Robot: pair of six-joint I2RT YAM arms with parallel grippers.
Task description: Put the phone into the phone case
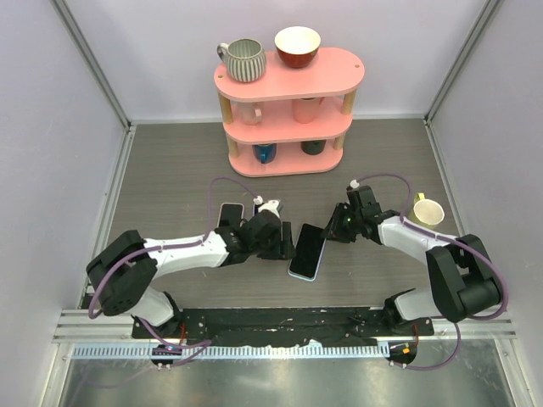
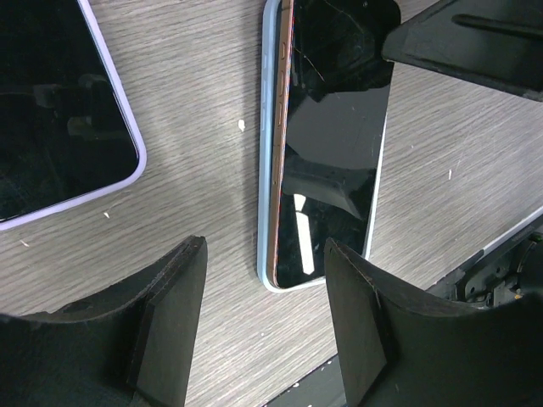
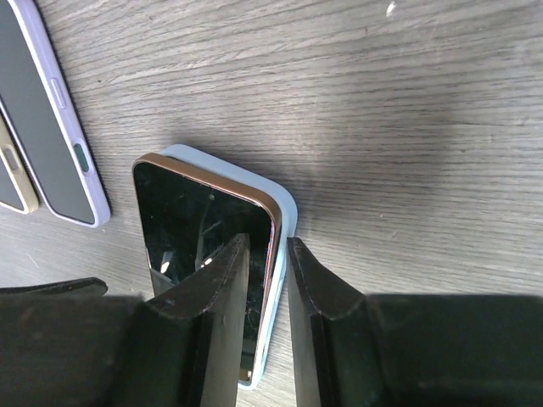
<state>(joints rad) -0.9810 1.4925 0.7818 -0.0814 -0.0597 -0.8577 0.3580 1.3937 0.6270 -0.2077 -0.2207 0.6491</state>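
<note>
Dark grey wood-grain table (image 1: 170, 186), with a pink three-tier shelf (image 1: 288, 80) at the back edge. On the shelf top were a grey ribbed mug (image 1: 244, 59) and a red bowl with a white inside (image 1: 297, 44).

Both arms reached in to the table centre, the left arm (image 1: 182, 250) from the left and the right arm (image 1: 416, 237) from the right.

The black-screened phone with a copper-coloured frame (image 1: 307, 250) (image 2: 335, 161) (image 3: 195, 220) lay face up between the two grippers, on top of the light-blue phone case (image 2: 268, 127) (image 3: 284, 208). It wasn't fully seated: one long copper edge and a corner sat above the case rim.

Left gripper (image 1: 280, 242) (image 2: 265, 254): fingers spread wide, low over the phone's near end, holding nothing.

Right gripper (image 1: 333, 229) (image 3: 267, 246): fingers almost pressed together, only a thin gap. The tips were over the raised long edge at the phone's other end. Couldn't tell whether they were clamping anything.

A second dark phone in a lavender case (image 1: 229, 214) (image 2: 51, 102) lay flat just beside the left gripper, apart from the first phone.

A cream mug (image 1: 428, 212) stood on the table near the right arm.
</note>
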